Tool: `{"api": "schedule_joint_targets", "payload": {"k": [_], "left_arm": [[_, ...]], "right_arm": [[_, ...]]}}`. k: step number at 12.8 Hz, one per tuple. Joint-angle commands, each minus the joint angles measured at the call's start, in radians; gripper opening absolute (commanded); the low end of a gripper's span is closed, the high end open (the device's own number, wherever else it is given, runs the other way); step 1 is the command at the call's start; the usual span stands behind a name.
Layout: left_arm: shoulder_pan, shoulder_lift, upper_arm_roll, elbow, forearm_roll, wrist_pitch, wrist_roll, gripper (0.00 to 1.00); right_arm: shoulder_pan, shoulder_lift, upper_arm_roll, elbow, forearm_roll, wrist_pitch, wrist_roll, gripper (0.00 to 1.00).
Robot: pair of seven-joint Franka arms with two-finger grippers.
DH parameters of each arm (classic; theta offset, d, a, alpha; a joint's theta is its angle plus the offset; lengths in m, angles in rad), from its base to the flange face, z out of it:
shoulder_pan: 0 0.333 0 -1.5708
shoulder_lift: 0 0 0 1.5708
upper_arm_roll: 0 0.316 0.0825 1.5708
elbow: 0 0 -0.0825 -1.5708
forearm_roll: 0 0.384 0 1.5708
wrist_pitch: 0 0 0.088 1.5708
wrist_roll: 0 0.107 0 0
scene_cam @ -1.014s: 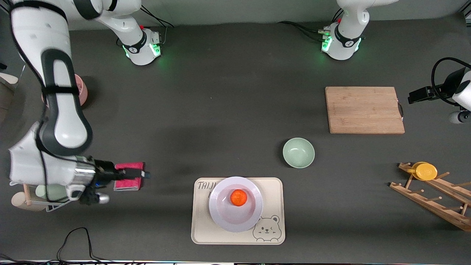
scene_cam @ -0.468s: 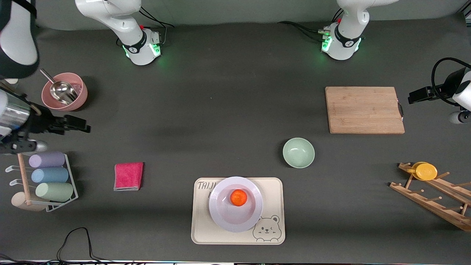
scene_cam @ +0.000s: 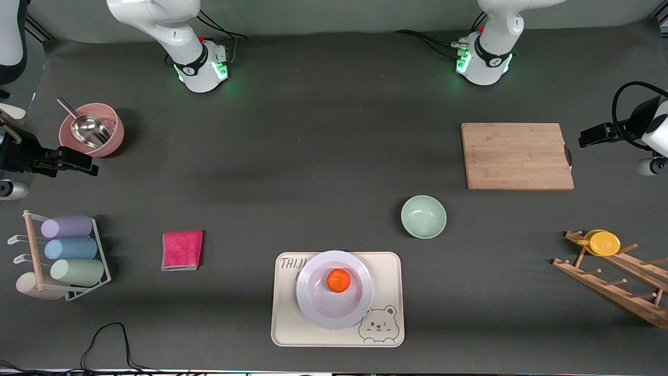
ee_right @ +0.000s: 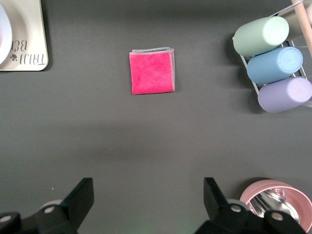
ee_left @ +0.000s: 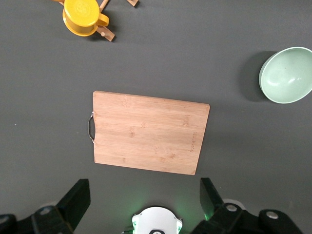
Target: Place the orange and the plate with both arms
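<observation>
The orange [scene_cam: 338, 280] lies in the middle of the white plate [scene_cam: 314, 305], which rests on the beige bear-printed tray [scene_cam: 287, 326] near the front camera. A sliver of the plate [ee_right: 3, 34] shows in the right wrist view. My right gripper [scene_cam: 87, 164] is open and empty, up in the air beside the pink bowl at the right arm's end of the table; it also shows in the right wrist view [ee_right: 146, 194]. My left gripper [scene_cam: 585, 139] is open and empty, held high by the cutting board; it also shows in the left wrist view [ee_left: 144, 196].
A pink cloth [scene_cam: 182, 249] lies between the tray and a rack of pastel cups [scene_cam: 68, 249]. A pink bowl with a metal scoop [scene_cam: 92, 129], a mint-green bowl [scene_cam: 423, 216], a wooden cutting board [scene_cam: 516, 155] and a wooden rack with a yellow cup [scene_cam: 604, 243] stand around.
My right arm has lifted away from over the pink cloth and drawn back toward its end of the table, beside the pink bowl. The left arm, orange and plate have not moved.
</observation>
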Motion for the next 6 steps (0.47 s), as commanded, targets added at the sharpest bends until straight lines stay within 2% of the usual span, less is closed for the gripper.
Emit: {"api": "schedule_joint_targets", "payload": {"k": [1,6], "left_arm": [[0.001,0.005,0.000,0.045,0.002,-0.026,-0.015,1.00],[-0.001,0.005,0.015,0.083,-0.004,-0.024,-0.012,1.00]], "right_arm": [[0.008,0.000,-0.004,0.011,-0.028,-0.023,0.025,1.00],[0.010,0.004,-0.016,0.009,-0.027,-0.023,0.025,1.00]]}}
